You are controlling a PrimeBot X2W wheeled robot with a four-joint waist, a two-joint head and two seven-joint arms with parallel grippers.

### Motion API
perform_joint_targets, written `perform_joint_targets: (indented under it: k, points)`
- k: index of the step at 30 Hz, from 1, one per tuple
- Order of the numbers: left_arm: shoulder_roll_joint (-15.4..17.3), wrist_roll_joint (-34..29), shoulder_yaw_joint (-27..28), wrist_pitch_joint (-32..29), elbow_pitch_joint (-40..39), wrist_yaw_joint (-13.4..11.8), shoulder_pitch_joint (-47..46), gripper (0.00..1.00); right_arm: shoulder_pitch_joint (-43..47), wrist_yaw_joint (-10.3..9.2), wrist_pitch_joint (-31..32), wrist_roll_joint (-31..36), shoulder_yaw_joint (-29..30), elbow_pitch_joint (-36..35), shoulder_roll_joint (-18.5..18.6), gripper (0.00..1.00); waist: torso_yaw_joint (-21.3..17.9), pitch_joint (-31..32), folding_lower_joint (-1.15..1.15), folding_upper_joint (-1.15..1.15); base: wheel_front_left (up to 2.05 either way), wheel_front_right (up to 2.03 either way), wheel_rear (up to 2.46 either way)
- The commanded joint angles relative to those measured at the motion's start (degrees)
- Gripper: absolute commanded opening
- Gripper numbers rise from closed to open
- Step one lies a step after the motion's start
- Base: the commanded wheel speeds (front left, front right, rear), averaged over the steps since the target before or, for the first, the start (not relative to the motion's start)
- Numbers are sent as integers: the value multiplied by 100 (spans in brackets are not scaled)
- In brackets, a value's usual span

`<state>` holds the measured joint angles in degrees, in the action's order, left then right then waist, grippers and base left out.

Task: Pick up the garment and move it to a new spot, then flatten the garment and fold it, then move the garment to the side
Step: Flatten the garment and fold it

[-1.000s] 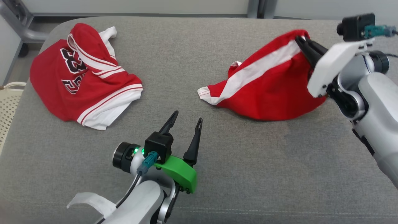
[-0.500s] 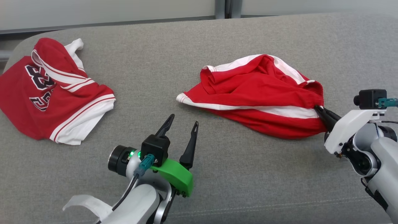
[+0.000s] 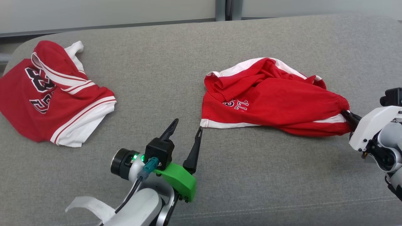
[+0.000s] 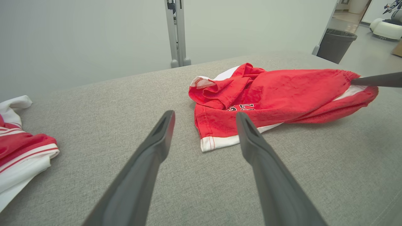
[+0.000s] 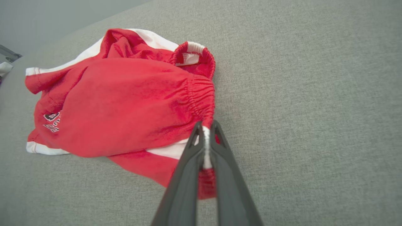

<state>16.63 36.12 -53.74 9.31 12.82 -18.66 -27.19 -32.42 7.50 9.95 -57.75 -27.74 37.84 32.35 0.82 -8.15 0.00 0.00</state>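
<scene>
The garment [image 3: 276,100] is a pair of red shorts with white trim and a small number print, lying crumpled on the grey padded surface [image 3: 251,182] right of centre. My right gripper [image 3: 347,114] is shut on its elastic waistband at the right end, low over the surface. The right wrist view shows the fingers [image 5: 205,124] pinching red and white cloth of the garment [image 5: 125,103]. My left gripper [image 3: 188,124] stands open and holds nothing, just in front of the hem corner of the garment [image 4: 282,91].
A second red and white jersey [image 3: 53,94] with black numbers lies bunched at the far left. A grey wall and a metal post [image 4: 177,31] stand behind the surface. A dark bin [image 4: 336,45] stands on the floor beyond the right end.
My right gripper has brought the garment down from the air and drawn it rightward, so it now lies stretched on the surface. The head camera has shifted. The left gripper has barely moved.
</scene>
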Motion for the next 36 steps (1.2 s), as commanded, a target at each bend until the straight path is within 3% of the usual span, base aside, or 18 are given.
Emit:
perform_joint_targets:
  k: [1, 10, 11, 12, 13, 24, 32, 36]
  points:
    - [32, 2, 5, -6, -18, -16, 41, 100, -84, -1, 37, 53, -21, 79, -24, 0, 32, -28, 0, 0, 0, 0, 0]
    - [39, 0, -5, -9, -20, -35, -73, 100, -387, -2, 129, 222, -228, 778, -182, 0, 101, -179, 0, 0, 0, 0, 0]
    - [38, 4, -5, -8, -13, -40, -78, 100, -394, -1, 89, 215, -245, 814, -194, 18, 92, -189, 0, 0, 0, 0, 0]
    - [39, 11, -4, -10, -10, -44, -79, 100, -397, -2, 73, 188, -265, 835, -198, 45, 73, -200, 0, 0, 0, 0, 0]
    - [38, 18, -4, -10, -7, -48, -80, 100, -389, -2, 40, 161, -293, 830, -192, 100, 52, -206, 0, 0, 0, 0, 0]
    - [67, 84, 11, 46, 40, -48, -14, 100, -48, -1, -334, -101, -619, 278, 138, 100, -334, -145, 0, 0, 0, 0, 0]
    - [91, 183, 21, 134, 109, -44, 213, 100, 689, -1, -1175, -329, -615, -578, 400, 100, -609, 10, 0, 0, 0, 0, 0]
    - [115, 269, 59, 177, 162, -49, 350, 100, 1016, -1, -1569, -237, -550, -896, 351, 100, -740, 100, 0, 0, 0, 0, 0]
